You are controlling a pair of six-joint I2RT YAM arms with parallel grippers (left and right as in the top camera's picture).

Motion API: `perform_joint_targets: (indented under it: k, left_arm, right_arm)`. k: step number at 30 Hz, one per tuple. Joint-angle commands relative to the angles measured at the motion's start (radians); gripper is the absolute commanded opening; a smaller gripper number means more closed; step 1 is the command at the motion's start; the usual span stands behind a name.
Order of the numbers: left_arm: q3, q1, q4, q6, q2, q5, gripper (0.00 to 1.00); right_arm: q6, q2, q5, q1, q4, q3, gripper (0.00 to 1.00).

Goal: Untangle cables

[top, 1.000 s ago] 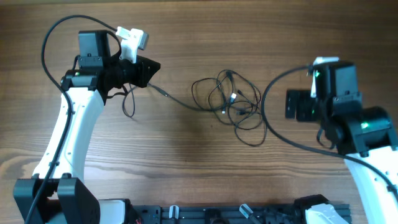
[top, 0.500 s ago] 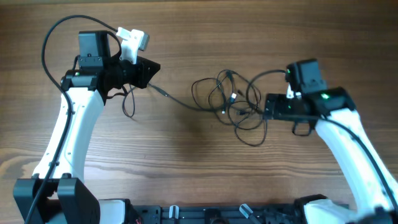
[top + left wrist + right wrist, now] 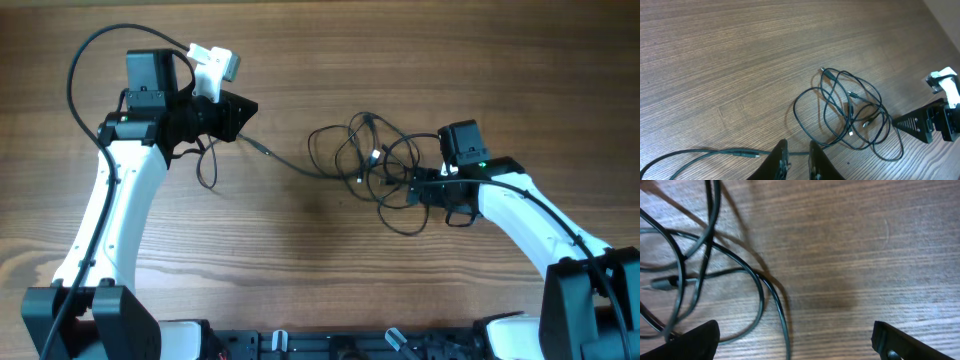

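As you look down from the overhead camera, a loose tangle of thin black flexible cables with small plug ends lies on the brown wood-grain bench, a little right of centre. One strand leaves the tangle on its left side and runs straight to your left tool, which sits well apart from the heap on the left side of the bench. From the left wrist camera, that tool has its two fingers drawn almost together. The strand crosses below their tips, lying on the bench, not pinched between them. Beyond the fingers, the tangle shows as several overlapping loops lying flat on the wood. Your right tool is at the right edge of the tangle, overlapping its outer loops in the overhead view. Its wrist camera shows the tool spread wide, one dark fingertip at each lower corner, gripping nothing. Curved strands lie on the bench between and ahead of the fingers.
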Motion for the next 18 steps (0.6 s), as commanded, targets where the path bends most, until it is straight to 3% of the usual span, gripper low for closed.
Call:
perform_joint_targets:
  k: [1,18]
  left_arm:
    - [0.004,-0.002,0.004,0.02,0.0,0.002,0.15]
    - [0.004,-0.002,0.003,0.02,0.0,0.002,0.15]
  right_arm:
    - [0.045,0.015,-0.013,0.004,0.034,-0.003,1.0]
    - [0.097,0.029,0.003,0.005,0.153,-0.003,1.0]
